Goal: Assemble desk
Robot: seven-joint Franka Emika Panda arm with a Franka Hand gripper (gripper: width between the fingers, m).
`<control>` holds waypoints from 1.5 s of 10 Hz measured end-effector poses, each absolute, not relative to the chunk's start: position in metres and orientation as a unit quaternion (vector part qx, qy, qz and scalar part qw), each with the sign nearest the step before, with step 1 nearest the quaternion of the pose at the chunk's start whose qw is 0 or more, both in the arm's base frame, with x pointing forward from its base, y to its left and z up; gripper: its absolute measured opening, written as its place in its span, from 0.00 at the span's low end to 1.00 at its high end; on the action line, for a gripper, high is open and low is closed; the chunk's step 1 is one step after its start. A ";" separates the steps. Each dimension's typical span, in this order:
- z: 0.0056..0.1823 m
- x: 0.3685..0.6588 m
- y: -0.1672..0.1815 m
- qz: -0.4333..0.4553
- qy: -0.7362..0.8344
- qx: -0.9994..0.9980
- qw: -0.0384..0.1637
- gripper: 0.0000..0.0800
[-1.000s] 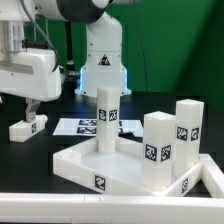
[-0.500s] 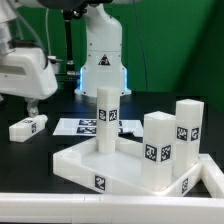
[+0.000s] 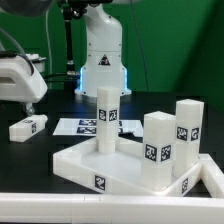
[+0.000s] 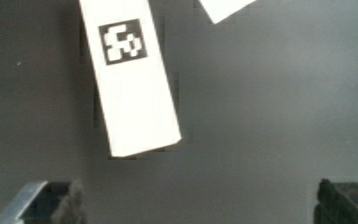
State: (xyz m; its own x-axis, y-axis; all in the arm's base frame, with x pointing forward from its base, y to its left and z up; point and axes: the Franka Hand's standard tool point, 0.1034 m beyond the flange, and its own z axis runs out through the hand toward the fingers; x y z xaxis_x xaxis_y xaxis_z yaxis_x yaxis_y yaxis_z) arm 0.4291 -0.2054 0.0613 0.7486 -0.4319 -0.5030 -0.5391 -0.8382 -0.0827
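Since a second ago, our arm has mainly turned the gripper, its fingers staying near the exterior view's left edge, away from the desk.

Nearest us, at about five o'clock in the exterior view, sits the desk top (image 3: 110, 170), upside down like a tray, with three legs (image 3: 158, 150) standing upright in it. Farther back, at nine o'clock, the fourth leg (image 3: 28, 127) lies flat on the black table (image 3: 60, 150), near the marker board (image 3: 85, 127).

Our gripper (image 4: 202, 205) hangs above that leg, fingers (image 4: 43, 203) spread fully and holding nothing (the wrist view shows them empty).

We judge the fetching of the last leg is in hand; next, lowering and straddling it squarely.
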 end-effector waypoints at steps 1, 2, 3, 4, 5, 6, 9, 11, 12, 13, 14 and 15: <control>0.061 0.424 -0.203 0.279 0.253 -0.918 0.123 0.81; 0.057 0.424 -0.209 0.327 0.215 -0.914 0.110 0.81; 0.049 0.433 -0.212 0.315 0.159 -0.932 0.087 0.81; 0.046 0.433 -0.209 0.312 0.140 -0.936 0.080 0.81; 0.042 0.430 -0.207 0.317 0.134 -0.935 0.081 0.81; 0.043 0.429 -0.207 0.327 0.136 -0.931 0.085 0.81; 0.038 0.420 -0.206 0.352 0.138 -0.921 0.091 0.81; 0.027 0.411 -0.208 0.401 0.141 -0.900 0.100 0.81; 0.025 0.407 -0.208 0.431 0.141 -0.885 0.105 0.81; 0.020 0.405 -0.210 0.455 0.140 -0.873 0.105 0.81; 0.014 0.406 -0.212 0.460 0.139 -0.871 0.102 0.81; 0.014 0.408 -0.212 0.456 0.138 -0.873 0.100 0.81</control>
State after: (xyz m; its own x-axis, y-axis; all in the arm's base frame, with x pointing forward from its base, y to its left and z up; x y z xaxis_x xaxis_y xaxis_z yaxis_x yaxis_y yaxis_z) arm 0.4075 -0.2121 0.0136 0.5453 -0.1495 -0.8248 -0.3321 -0.9420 -0.0488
